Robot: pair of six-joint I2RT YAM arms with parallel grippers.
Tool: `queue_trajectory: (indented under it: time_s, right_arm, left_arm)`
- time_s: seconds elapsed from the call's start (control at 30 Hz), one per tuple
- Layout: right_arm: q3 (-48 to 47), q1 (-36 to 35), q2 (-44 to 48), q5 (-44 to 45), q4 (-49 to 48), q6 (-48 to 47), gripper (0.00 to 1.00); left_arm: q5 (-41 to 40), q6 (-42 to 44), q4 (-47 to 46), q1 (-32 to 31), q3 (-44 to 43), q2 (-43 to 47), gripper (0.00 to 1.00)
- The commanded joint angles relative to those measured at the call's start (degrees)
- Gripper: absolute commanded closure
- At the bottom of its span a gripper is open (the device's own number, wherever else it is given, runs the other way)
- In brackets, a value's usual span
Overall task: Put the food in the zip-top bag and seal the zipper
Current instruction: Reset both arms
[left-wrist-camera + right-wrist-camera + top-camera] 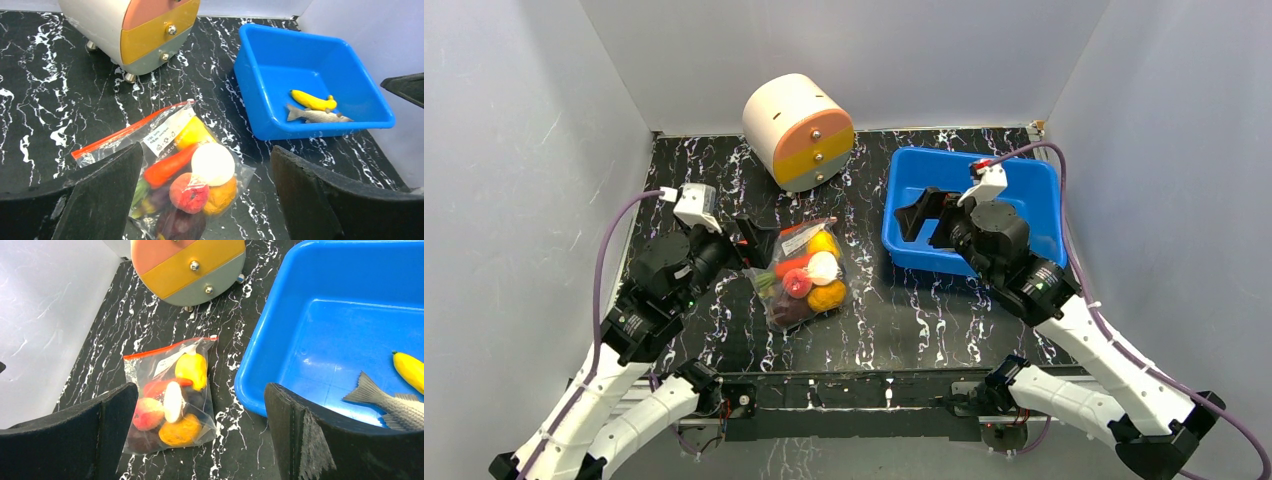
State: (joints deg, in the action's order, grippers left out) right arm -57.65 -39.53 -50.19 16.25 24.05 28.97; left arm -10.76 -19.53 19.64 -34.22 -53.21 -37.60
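A zip-top bag [175, 165] is shown on the tabletop [50, 90] between spread fingers [100, 195]. A banana [312, 101] and a fish [316, 116] are contained in the blue bin [310, 60].

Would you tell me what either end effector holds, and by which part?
Nothing: the left end effector and right end effector both stand open and empty.

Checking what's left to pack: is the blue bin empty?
Not empty: a yellow banana and a grey fish lie inside the blue bin.
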Motion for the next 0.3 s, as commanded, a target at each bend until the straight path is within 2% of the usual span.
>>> queue_trajectory:
  time_s: [0.0,0.27]
  right_arm:
    - [-2.04,0.07,1.08,1.17,-0.96,1.72,0.02]
    - [-0.76,0.07,1.88,1.30,-1.11,2.80,0.02]
  left_arm:
    - [2.10,-1.35,-3.34,0.19,0.04,1.84,0.02]
    - [-0.90,-1.17,-2.36,0.20,0.87,1.93,0.02]
